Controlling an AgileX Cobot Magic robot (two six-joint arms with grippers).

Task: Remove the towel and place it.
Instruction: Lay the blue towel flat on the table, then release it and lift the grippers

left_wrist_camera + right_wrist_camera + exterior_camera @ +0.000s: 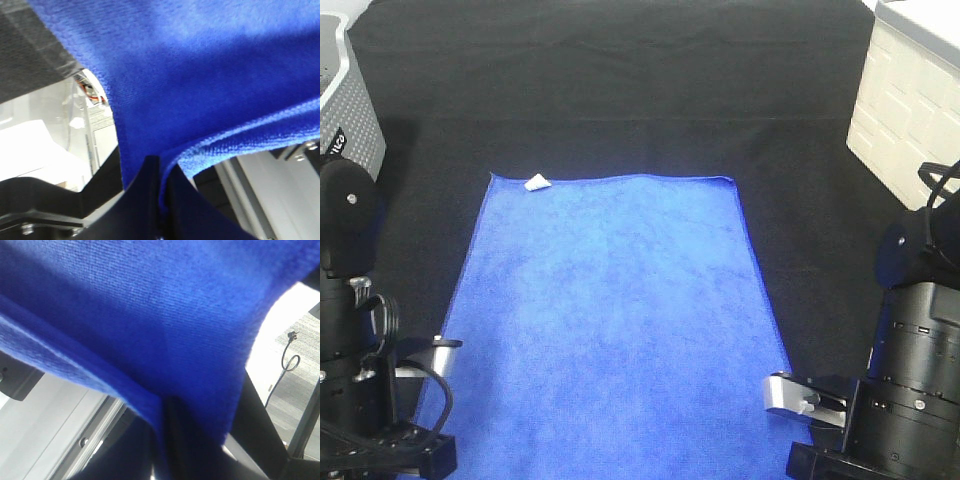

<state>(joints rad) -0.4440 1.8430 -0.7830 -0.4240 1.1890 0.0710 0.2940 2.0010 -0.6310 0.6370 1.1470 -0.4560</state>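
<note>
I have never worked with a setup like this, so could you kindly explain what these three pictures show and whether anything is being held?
This is a robot with two arms. One picture comes from a camera mounted high above; the other two come from cameras on each arm's wrist. From above, a blue towel with a small white tag lies spread on a black table covering. The left gripper pinches a fold of the towel close up, jaws shut. The right gripper also has towel between its jaws, though the cloth hides how tightly.

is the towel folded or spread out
Spread out. The towel lies as one flat blue rectangle on the black cloth, its far edge straight, white tag at a far corner. Its near edge is out of frame.
</note>
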